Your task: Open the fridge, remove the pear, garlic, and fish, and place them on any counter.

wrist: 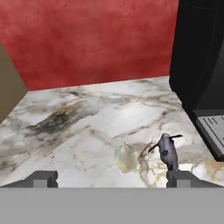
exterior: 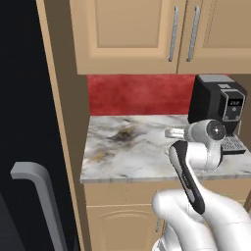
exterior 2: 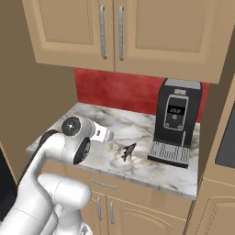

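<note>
The small grey fish (wrist: 167, 151) lies on the marble counter (wrist: 74, 127), just ahead of my right fingertip (wrist: 181, 178). Left of it sits the pale, lumpy garlic (wrist: 126, 157). My gripper (wrist: 111, 179) hovers low over both, open, with nothing between its fingers. From the right base view the fish (exterior 2: 128, 151) rests just past the gripper (exterior 2: 111, 139), to the left of the coffee machine. The black fridge (exterior: 24, 122) with its grey handle (exterior: 37, 188) stands at the far left. The pear is out of view.
A black coffee machine (exterior 2: 176, 120) stands on the counter's right, close to the fish. A red backsplash (wrist: 87, 39) runs behind it, with tan upper cabinets (exterior: 132, 34) overhead. A tan side panel (exterior: 68, 122) separates fridge and counter.
</note>
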Motion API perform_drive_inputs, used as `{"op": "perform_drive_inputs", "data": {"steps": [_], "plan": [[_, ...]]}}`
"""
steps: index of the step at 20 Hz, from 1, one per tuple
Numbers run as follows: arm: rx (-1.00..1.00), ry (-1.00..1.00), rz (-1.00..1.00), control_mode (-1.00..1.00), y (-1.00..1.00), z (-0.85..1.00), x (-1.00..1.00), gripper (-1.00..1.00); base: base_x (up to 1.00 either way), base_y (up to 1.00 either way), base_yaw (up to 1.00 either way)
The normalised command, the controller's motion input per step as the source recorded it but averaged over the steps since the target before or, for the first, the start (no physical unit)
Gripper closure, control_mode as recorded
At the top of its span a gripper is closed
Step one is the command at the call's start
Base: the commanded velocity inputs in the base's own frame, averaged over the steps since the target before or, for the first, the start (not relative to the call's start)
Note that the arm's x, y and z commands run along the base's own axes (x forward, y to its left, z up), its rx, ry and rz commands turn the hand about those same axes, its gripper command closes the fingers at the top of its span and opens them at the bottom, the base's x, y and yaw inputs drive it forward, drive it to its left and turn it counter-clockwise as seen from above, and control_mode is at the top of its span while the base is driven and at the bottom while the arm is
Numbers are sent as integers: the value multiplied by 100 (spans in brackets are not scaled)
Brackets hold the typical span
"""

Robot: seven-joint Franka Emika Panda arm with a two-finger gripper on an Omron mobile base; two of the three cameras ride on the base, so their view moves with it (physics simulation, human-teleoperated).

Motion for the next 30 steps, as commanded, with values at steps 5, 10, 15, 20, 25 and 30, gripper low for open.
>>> {"op": "perform_drive_inputs", "data": {"steps": [5,10,15,20,25,30], "plan": [[-1,1,1,-100,33,35,-94,-100,0,0,0],[-2,5,0,-100,9,6,-71,-100,0,0,0],[0,0,0,100,0,0,0,-100,-100,3,0],[0,0,0,100,0,0,0,-100,-100,55,0],[0,0,0,100,0,0,0,-100,-100,100,0],[0,0,0,100,0,0,0,-100,-96,100,0]]}}
